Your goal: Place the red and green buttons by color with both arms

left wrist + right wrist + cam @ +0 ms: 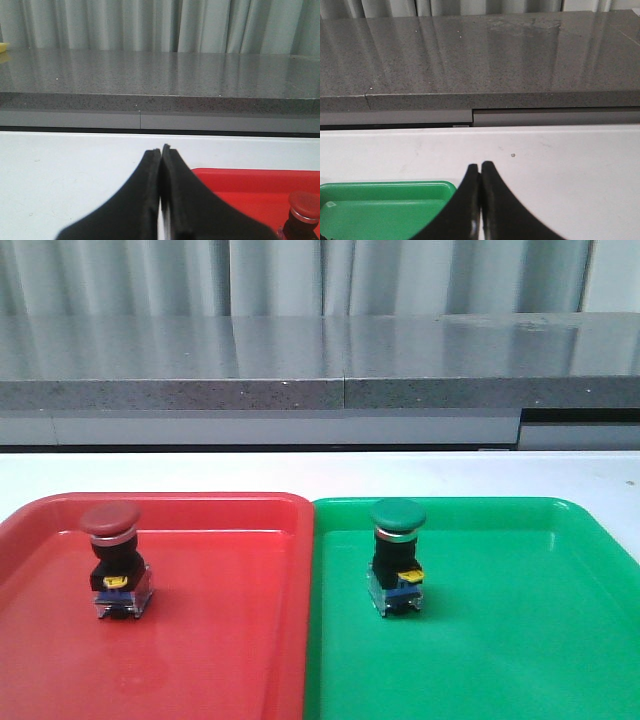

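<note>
- You get bright, even overhead light; the grey ledge (320, 360) shows soft streaky glare.
- Trays are glossy; short shadows sit beside each button.
- Close pincer fingers blur slightly.

The red tray (200, 570) is running off the front view at 6 and 9 o'clock, and the green tray (500, 620) at 6 and 3 o'clock. In the left wrist view the red button (305, 207) is being cut off at 4 o'clock, its body possibly hiding below. Both arms are staying outside the front view.
</note>
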`<move>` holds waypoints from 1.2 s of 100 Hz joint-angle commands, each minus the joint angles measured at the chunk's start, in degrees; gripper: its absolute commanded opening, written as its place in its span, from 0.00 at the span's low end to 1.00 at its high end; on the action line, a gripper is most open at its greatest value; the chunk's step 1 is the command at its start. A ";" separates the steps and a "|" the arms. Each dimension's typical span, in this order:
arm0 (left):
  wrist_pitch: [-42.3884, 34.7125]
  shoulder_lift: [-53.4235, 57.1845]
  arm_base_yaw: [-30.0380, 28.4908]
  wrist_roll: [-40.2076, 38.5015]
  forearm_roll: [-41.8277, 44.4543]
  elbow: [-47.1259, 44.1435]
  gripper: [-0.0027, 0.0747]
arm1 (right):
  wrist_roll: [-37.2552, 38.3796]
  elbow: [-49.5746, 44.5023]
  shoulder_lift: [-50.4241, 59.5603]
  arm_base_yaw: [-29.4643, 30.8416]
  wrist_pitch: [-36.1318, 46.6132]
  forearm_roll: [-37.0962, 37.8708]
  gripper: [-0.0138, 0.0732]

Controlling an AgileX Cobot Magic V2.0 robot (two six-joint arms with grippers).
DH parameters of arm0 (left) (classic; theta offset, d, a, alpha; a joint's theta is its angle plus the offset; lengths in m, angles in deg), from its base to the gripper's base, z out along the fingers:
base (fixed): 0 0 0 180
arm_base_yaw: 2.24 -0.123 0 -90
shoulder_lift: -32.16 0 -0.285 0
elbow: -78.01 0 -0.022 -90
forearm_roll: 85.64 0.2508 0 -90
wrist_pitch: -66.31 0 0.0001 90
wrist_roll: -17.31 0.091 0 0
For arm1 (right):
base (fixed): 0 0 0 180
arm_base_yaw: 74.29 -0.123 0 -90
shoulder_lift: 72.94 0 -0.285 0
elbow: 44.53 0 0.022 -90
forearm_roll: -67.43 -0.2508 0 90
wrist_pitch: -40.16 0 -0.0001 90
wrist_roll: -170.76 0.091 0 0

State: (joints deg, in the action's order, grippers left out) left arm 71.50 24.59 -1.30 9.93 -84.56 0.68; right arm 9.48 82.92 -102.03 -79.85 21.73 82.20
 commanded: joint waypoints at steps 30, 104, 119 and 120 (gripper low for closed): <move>-4.77 1.93 0.17 -0.09 -0.39 -0.66 0.01 | -1.28 -11.61 8.00 1.61 18.77 -1.58 0.09; -4.77 1.82 0.17 -0.09 -0.39 -0.66 0.01 | -10.69 -25.20 23.21 8.70 18.44 -13.50 0.09; -4.77 1.82 0.17 -0.09 -0.39 -0.66 0.01 | -10.63 -25.20 23.21 8.70 18.44 -13.08 0.09; -4.77 1.82 0.17 -0.09 -0.39 -0.66 0.01 | -10.63 -25.20 23.21 8.70 18.44 -13.08 0.09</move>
State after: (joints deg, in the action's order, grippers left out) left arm 71.50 24.59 -1.30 9.93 -84.56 0.68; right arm -0.68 56.70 -80.22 -71.48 36.04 68.29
